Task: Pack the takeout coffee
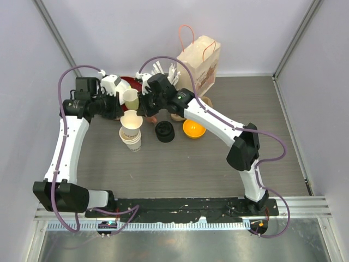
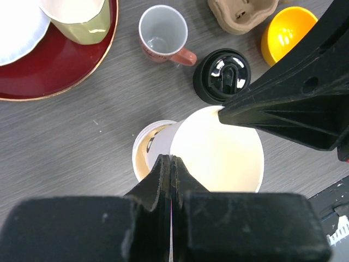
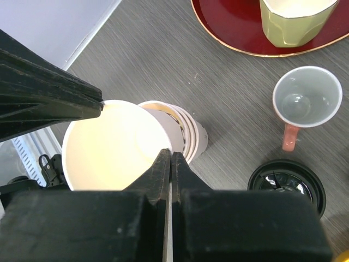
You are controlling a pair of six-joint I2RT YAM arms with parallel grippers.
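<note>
One cream paper cup [image 1: 131, 119] is up in the air, about straight up and down, with its wide open mouth on top and its narrow bottom below. It hangs just over a stack [image 1: 133, 141] of more paper cups, which sits on the worktop a bit left of the middle. The worktop [image 1: 218, 164] is grey with wood lines, and pale walls stand along its left, far and right edges. The left fingers [image 2: 163, 176] are squeezed tight on one side of the cup's rim. The right fingers [image 3: 162, 170] are squeezed tight on the other side, so the cup sits between them. A black lid [image 1: 164, 131] lies just right of the stack, with an orange bowl [image 1: 193, 129] beside it. A paper bag [image 1: 199, 63] stands at the far edge. A green mug [image 2: 82, 24] sits on a red plate [image 2: 60, 71] toward the far edge, a bit left of the middle.
</note>
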